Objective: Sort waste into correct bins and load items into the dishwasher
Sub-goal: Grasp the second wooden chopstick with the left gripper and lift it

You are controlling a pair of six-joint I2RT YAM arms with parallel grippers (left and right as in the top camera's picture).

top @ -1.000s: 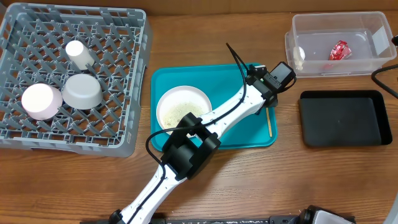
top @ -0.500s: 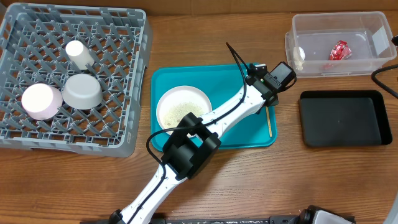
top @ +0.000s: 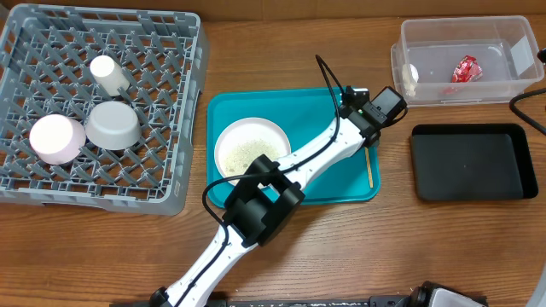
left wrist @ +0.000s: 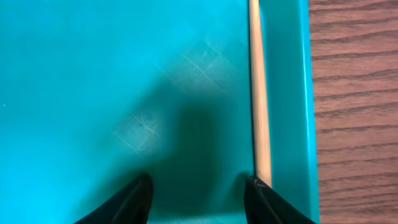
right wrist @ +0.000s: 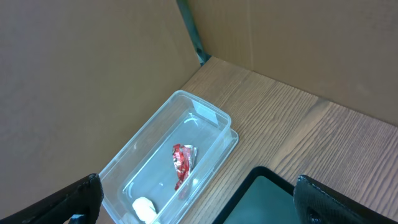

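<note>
My left gripper [left wrist: 198, 190] is open and low over the teal tray [top: 341, 183], at its right side. A wooden chopstick [left wrist: 260, 93] lies along the tray's right inner edge, and my right finger is against it. It also shows in the overhead view [top: 369, 167]. The white plate [top: 252, 147] with rice scraps [top: 247, 153] sits on the tray. The clear tub [top: 503, 38] holds the red wrapper [top: 466, 68] and the white tissue [top: 410, 77]. My right gripper [right wrist: 199, 196] is open and empty above the tub [right wrist: 205, 121] and the black tray [right wrist: 267, 199].
The grey dish rack [top: 183, 128] at the left holds the white cup [top: 107, 72], the grey-blue bowl [top: 113, 125] and the pink bowl [top: 56, 138]. The black tray [top: 473, 162] lies right of the teal tray. A cardboard wall [right wrist: 93, 62] stands behind the tub.
My left arm has shifted very slightly to the right at the tray's right edge. Nothing else has moved.
</note>
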